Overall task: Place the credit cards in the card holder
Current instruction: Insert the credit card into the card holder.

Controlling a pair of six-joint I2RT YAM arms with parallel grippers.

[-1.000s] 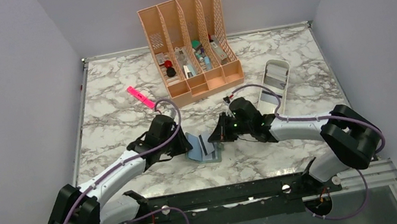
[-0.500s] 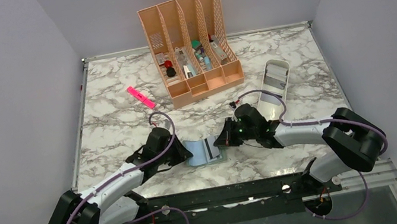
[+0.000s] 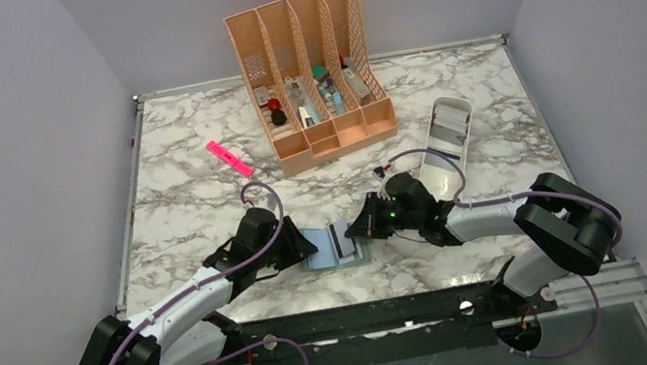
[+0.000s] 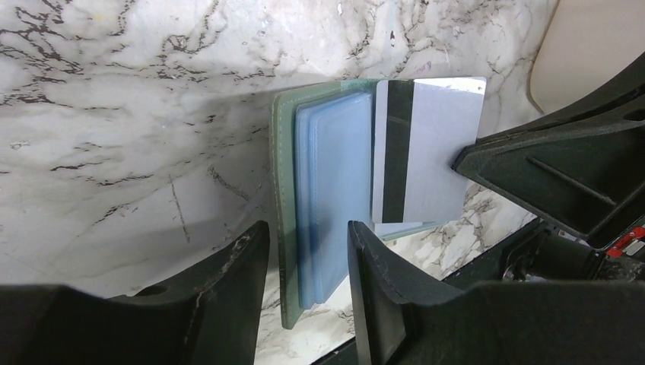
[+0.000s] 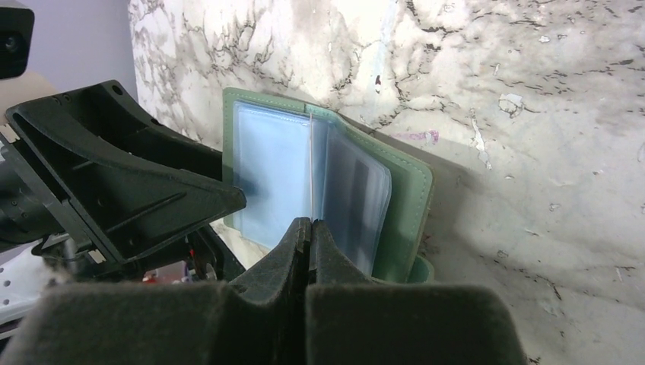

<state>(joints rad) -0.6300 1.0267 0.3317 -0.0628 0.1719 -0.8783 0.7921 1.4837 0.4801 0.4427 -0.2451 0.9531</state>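
Wallet lies open on the worktop just in front of the arms, green cover down and blue pockets up. The left pincer is partly open with nothing clamped. Its two fingers straddle the wallet's near edge, and I cannot tell whether they press on it. The right pincer is closed tight on the far edge of a silver card with a dark stripe. That card hangs over the wallet's right half, its free edge close to the fold. Whether it has entered a pocket is not clear.

Risks, as I judge them:
- The card's edge may miss the pocket mouth and ride over the plastic or slip between the leaves.
- With the wallet perhaps unheld, a push could slide it or flip a leaf shut.
- A caught corner could twist the card in its thin pinch.
- The two pincers sit near each other and could bump.
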